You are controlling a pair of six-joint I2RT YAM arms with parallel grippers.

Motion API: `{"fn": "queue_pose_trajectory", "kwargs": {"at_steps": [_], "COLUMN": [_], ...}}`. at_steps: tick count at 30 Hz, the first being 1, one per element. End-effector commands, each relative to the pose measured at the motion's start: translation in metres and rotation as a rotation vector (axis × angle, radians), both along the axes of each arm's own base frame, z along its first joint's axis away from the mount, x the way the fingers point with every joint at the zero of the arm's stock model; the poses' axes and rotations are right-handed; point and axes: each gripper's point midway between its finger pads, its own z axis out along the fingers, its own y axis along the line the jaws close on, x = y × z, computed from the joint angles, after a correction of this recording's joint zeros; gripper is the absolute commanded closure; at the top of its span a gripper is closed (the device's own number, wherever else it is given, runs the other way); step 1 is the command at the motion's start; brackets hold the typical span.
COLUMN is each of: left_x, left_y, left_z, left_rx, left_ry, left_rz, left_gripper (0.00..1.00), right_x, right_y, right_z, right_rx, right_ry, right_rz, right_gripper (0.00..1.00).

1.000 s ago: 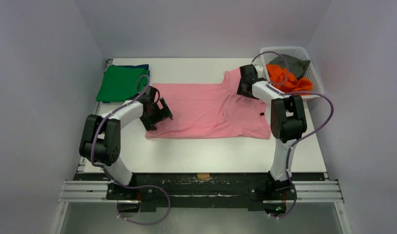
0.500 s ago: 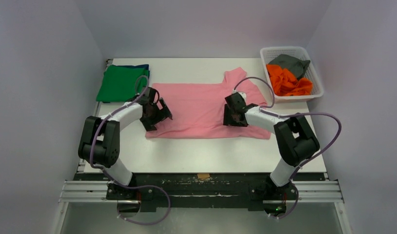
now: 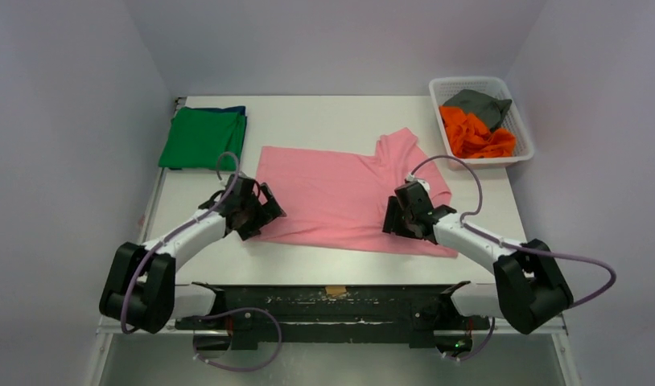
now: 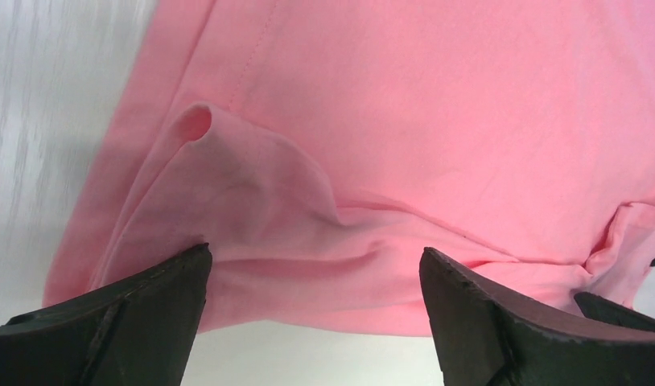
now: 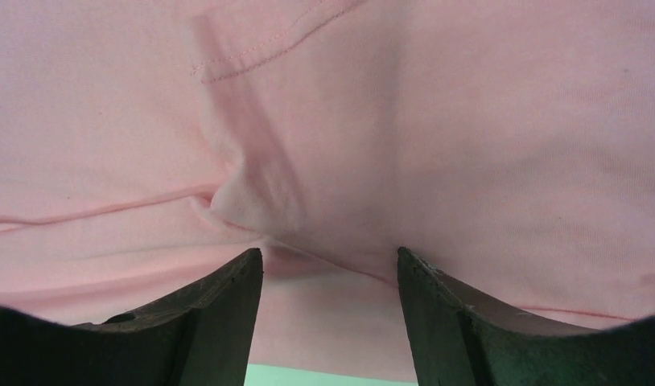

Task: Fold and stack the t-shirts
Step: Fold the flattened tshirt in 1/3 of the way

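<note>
End effectors — left [image 3: 268, 215], right [image 3: 391, 223] — open over pink t-shirt [image 3: 332, 193]; basket [image 3: 467, 80]: orange t-shirt [image 3: 473, 133], grey t-shirt [image 3: 481, 103]

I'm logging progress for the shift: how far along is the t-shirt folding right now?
Done: a green t-shirt lies folded on a dark blue t-shirt at the far left. In hand: the pink t-shirt lies spread out, not folded up, with the left gripper and right gripper open at its near edge. Left: the orange t-shirt and grey t-shirt sit crumpled in the basket.
</note>
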Motion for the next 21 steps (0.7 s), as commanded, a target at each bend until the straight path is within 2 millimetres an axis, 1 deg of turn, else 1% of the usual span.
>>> {"fn": "queue_pose_trajectory", "kwargs": {"at_steps": [1,4,7,11,12,14,18,19,21], "left_x": [-0.079,-0.095,-0.107,-0.116,-0.115,-0.111,-0.098,-0.094,-0.087], "left_y": [0.015,0.017,0.018,0.021,0.026,0.028,0.033,0.034,0.035], "left_z": [-0.033,-0.031,-0.028,-0.023,-0.021,-0.01,0.022,0.031,0.047], "left_rx": [0.026,0.02,0.019,0.021,0.043,0.053,0.076,0.081,0.092], "left_ry": [0.198,0.183,0.169,0.153,0.139,0.11,0.021,-0.006,-0.046], "left_rz": [0.043,0.054,0.062,0.069,0.08,0.083,0.079,0.075,0.064], "left_gripper": [0.0,0.0,0.0,0.0,0.0,0.0,0.0,0.0,0.0], "right_x": [-0.056,-0.065,-0.072,-0.073,-0.071,-0.064,-0.042,-0.036,-0.027], "right_y": [-0.013,-0.01,-0.01,-0.011,-0.011,-0.009,-0.001,-0.001,-0.005], "right_z": [-0.02,-0.017,-0.013,-0.002,0.002,0.013,0.05,0.061,0.077], "right_rx": [0.005,0.046,0.067,0.078,0.081,0.092,0.143,0.148,0.129], "right_ry": [0.138,0.129,0.119,0.08,0.064,0.021,-0.103,-0.138,-0.2], "right_rz": [0.022,0.044,0.051,0.069,0.07,0.072,0.048,0.043,0.026], "right_gripper": [0.39,0.39,0.39,0.38,0.37,0.35,0.31,0.3,0.27]}}
